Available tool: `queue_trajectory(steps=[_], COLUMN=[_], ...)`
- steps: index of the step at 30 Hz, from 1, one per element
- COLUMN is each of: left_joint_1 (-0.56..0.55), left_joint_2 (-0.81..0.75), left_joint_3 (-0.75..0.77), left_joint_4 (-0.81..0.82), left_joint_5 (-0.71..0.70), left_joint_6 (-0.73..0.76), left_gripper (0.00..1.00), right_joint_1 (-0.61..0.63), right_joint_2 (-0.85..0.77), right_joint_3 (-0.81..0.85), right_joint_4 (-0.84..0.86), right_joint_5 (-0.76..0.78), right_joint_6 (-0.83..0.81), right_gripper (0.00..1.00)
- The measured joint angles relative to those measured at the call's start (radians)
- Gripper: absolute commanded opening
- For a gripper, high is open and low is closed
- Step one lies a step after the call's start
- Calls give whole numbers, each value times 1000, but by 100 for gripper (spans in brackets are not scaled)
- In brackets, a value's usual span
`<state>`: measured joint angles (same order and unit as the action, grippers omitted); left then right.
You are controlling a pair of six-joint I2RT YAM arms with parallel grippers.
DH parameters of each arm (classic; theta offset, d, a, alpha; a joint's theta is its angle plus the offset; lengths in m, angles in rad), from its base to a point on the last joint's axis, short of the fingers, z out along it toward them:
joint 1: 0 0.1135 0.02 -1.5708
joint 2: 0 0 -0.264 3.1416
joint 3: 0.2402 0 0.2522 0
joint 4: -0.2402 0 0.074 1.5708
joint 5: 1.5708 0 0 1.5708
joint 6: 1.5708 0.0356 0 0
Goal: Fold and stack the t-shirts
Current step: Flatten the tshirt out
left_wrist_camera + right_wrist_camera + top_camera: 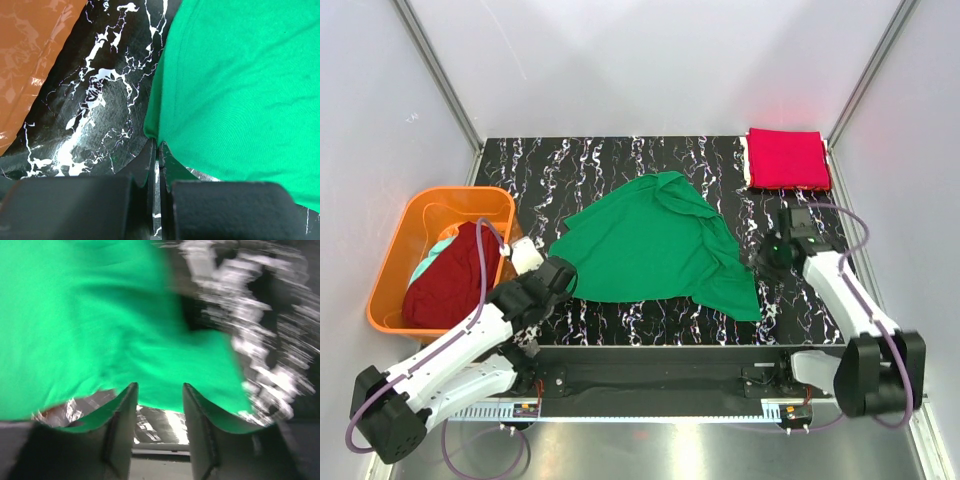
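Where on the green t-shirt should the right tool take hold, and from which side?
Grip the right-hand edge of the green t-shirt, where it lies rumpled nearest the right tool. Come in low from the right, skimming the table. The folds there probably give cloth to pinch, and the wrist view shows that edge just ahead of the open jaws.

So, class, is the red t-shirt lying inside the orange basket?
No, the folded red t-shirt sits on the table's far right corner, while the orange basket holds a maroon garment.
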<state>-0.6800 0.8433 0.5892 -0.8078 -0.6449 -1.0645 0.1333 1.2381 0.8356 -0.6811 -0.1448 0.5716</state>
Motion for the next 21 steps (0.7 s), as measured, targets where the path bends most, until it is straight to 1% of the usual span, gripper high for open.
queue_trajectory(steps=[1,5,7,11,16,21], left_joint_1=[0,0,0,0,0,0], left_joint_2=[0,-5,-8,-31,-24,-9], left_joint_3=[0,0,0,0,24,42], left_joint_4=[2,18,19,21,24,48], left_joint_5=[0,0,0,-1,-20,-25], left_joint_6=[5,25,29,44,63,72], left_gripper=[0,0,0,0,0,0], right_joint_1=[-32,-68,-89,-117,-120,-121], right_joint_2=[-49,-107,-126,-161,-110,-47], right_joint_3=[-19,-24,-35,-109,-200,-246], right_joint_4=[-39,-146,-161,-184,-203,-182], right_joint_5=[39,133,150,182,184,177], right_joint_6=[27,148,200,300,369,386], right_gripper=[44,46,46,45,43,43])
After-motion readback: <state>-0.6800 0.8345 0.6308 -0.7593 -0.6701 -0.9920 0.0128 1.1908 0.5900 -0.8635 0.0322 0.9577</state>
